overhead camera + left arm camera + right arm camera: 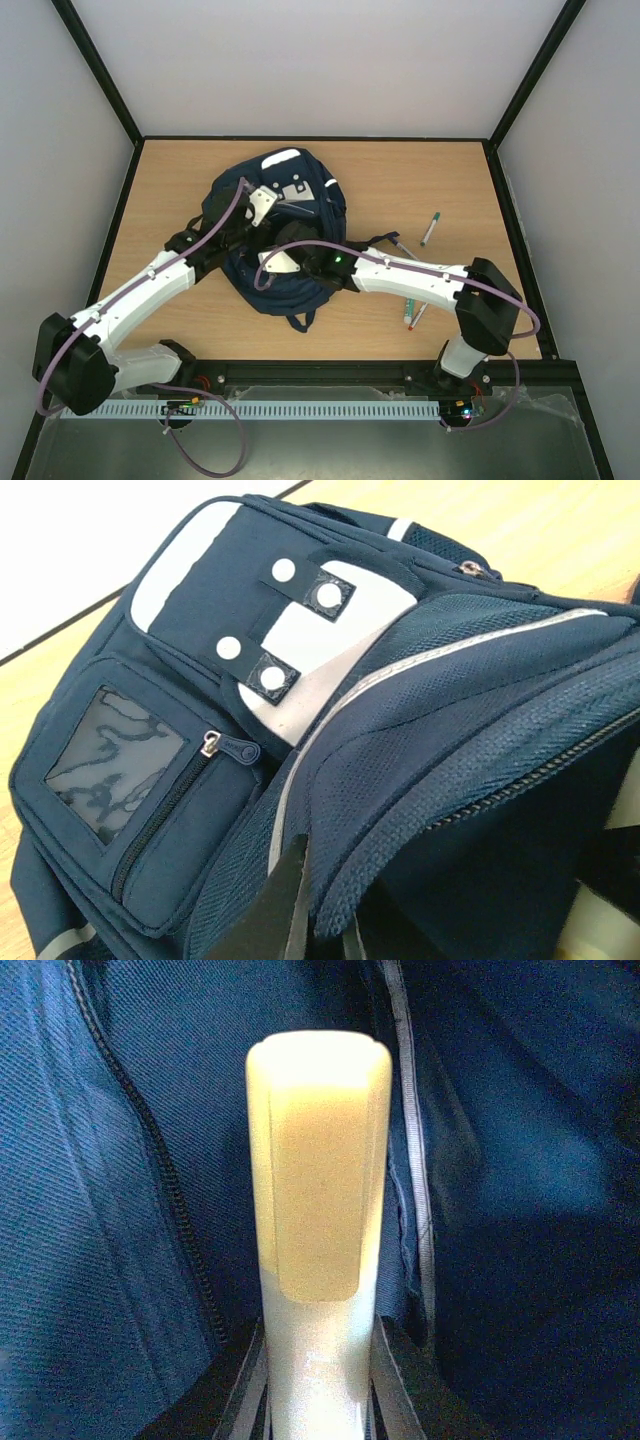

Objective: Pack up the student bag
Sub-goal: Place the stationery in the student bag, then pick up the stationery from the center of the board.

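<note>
- The student bag [300, 190] lies in the middle of the worktop [450, 180], a navy heap with its white patches facing up, slightly left of centre in the overhead view.
- Both arms reach in from the bottom of the frame and meet over the bag, one from the lower left and one from the lower right.
- The left end effector [258, 205] sits on the upper left part of the bag. In its own camera, the left end effector [310, 920] has its fingers together, pinching the edge of a navy flap at the bottom of the frame.
- That flap is lifted, and a zip line runs along its rim towards the right edge.
- Upper left in that same view, the bag [200, 780] shows a white patch with two snap tabs [300, 640] and, below it, a zipped pocket with a clear window [110, 760].
- The right end effector [285, 262] is down at the bag's centre, just below the left one.
- Its camera looks into dark blue lining [100, 1210]. The right end effector [320, 1375] is clamped on a pale yellow object [318, 1180] standing upright mid-frame; what it is, I cannot tell.
- Out on the bare wood to the right of the bag lie a green-capped pen [430, 228], a grey pen [402, 243] and two more pens [412, 313] close beside the right arm.
</note>
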